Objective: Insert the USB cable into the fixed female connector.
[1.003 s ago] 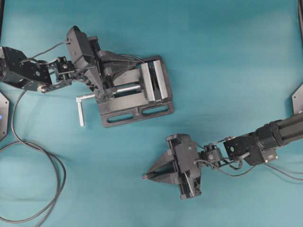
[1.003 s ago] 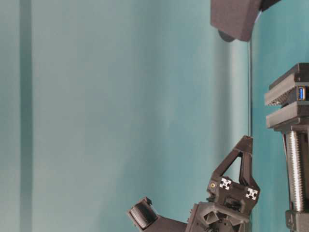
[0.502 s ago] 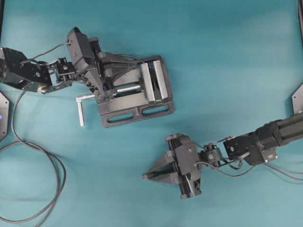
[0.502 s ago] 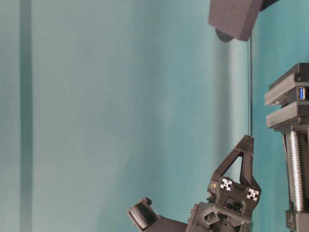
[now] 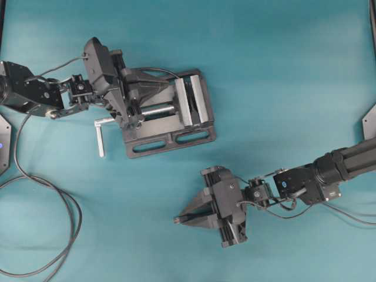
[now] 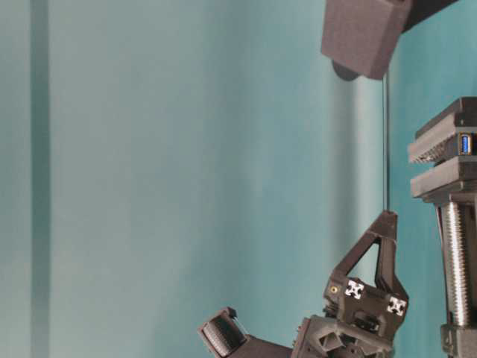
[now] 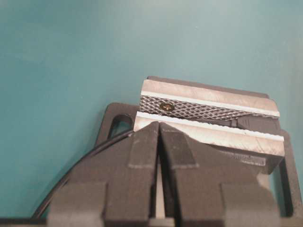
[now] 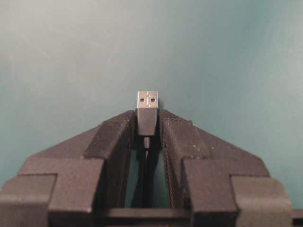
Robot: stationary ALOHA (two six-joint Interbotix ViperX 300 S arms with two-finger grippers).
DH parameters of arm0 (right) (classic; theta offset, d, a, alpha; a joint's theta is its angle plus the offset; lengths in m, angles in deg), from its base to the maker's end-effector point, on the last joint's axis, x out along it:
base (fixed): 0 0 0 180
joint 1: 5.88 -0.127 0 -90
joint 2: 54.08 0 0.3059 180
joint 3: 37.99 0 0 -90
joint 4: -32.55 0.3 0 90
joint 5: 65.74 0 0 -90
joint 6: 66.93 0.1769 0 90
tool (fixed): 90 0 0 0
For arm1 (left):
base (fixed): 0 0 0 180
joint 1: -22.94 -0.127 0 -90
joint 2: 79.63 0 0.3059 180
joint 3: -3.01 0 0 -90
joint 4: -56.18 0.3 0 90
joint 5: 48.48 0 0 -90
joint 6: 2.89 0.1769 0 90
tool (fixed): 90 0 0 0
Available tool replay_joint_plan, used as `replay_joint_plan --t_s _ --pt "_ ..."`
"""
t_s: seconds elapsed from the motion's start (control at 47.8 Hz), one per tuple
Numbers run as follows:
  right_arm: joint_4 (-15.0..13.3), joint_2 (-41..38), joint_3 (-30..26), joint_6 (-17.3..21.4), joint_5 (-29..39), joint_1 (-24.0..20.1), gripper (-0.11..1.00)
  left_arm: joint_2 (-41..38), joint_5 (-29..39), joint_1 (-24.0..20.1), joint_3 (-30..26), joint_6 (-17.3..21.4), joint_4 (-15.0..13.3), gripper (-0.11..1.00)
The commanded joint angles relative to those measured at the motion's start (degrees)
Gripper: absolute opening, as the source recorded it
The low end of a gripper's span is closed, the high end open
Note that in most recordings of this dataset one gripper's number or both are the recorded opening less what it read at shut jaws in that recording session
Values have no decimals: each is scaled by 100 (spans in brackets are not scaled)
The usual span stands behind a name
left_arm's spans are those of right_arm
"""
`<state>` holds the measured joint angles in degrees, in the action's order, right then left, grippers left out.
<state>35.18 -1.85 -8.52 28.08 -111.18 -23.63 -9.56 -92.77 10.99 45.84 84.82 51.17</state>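
My right gripper [image 8: 147,117] is shut on the USB cable's black plug [image 8: 147,122]. The metal tip [image 8: 147,99] sticks out past the fingertips, and the thin cable [image 8: 143,175] runs back between the fingers. Overhead, this gripper [image 5: 178,219] sits low over the mat, below the vise and pointing left. The fixed female connector [image 7: 250,123] is a small black block clamped between the vise jaws. Its blue socket [image 6: 466,143] shows in the table-level view. My left gripper [image 7: 158,125] is shut with its fingertips together, just short of the vise's near jaw [image 7: 208,132].
The grey vise [image 5: 170,132] stands upper left of centre, its L-shaped handle [image 5: 101,138] sticking out to the left. A thick black cable [image 5: 50,194] loops over the mat at the far left. A thin cable [image 7: 80,163] runs past the left fingers.
The right gripper, holding the plug, has shifted slightly left. The left gripper has edged a little toward the vise.
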Motion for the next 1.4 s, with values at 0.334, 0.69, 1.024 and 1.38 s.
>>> replay_joint_plan --t_s 0.334,0.69,1.024,1.38 --pt "1239 650 158 -9 -334 -9 22 176 -26 97 -26 -35 26 1" --pt "2848 1222 141 -79 352 -360 22 475 141 132 105 -35 26 1" --pt "5845 1380 -9 -2127 -70 -817 22 624 396 149 114 -62 26 1" --pt "7998 861 -773 -3050 -1037 -1011 22 905 149 53 352 53 26 1"
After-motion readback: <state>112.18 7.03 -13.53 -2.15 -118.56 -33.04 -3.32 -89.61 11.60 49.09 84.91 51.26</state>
